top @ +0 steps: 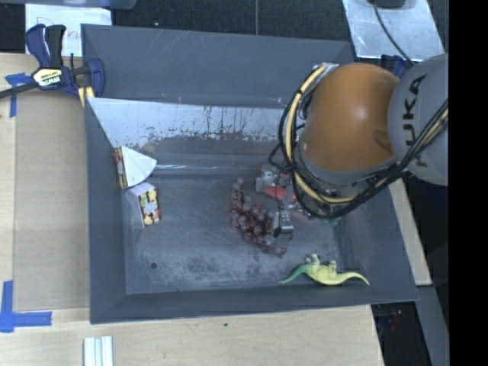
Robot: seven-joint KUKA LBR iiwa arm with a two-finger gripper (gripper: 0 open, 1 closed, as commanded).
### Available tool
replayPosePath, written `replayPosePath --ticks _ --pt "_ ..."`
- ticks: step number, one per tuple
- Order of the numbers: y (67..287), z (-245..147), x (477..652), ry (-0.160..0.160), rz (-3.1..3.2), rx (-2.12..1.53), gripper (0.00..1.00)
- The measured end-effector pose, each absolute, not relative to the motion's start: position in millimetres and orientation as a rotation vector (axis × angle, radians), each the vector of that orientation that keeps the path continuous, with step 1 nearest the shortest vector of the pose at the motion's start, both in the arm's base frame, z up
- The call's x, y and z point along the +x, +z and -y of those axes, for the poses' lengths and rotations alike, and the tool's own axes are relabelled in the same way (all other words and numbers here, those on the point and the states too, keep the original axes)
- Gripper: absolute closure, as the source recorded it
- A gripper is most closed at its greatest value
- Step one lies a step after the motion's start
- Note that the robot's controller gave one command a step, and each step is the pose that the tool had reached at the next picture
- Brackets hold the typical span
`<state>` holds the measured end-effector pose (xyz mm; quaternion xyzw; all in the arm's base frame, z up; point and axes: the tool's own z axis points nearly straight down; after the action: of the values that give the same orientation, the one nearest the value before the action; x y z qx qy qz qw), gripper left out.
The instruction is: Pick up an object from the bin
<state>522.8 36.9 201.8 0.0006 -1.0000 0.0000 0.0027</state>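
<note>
Reaching in from the right, the arm held its end effector low at the right edge of a dark red grape-like bunch, about mid-floor in the bin and slightly right of centre. Grip state: couldn't tell, since the wrist hardware and the cable loops sat over it. The orange cover hid the far-right part of the floor.

Surroundings:
- A yellow-green toy dinosaur lay near-right, against the near wall. Its long axis ran left-right, and it was near the bunch but apart from it.
- A small printed carton lay at the left side, well apart from the bunch, long axis far-to-near.
- A white wedge-shaped piece was just beyond the carton's far end, touching or nearly so.
- The floor left of the bunch was bare, and the arm and something red crowded its right side.

The bunch's long axis ran far-to-near, with the near end drifting slightly right. I couldn't make out a stem end.

The bin held those four items and more: something red and a bit of green showed by the gripper, right of the bunch. I couldn't tell what was in the carton.
</note>
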Motion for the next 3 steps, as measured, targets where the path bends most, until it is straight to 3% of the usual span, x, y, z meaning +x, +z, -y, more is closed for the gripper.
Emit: replayPosePath --ticks 1,2,3 --pt "206 -37 524.5 -0.001 3.145 -0.001 0.00" --pt "144 -18 545.6 -0.001 3.141 -0.207 0.00" --pt "136 6 560.0 -0.002 3.146 -0.103 0.00"
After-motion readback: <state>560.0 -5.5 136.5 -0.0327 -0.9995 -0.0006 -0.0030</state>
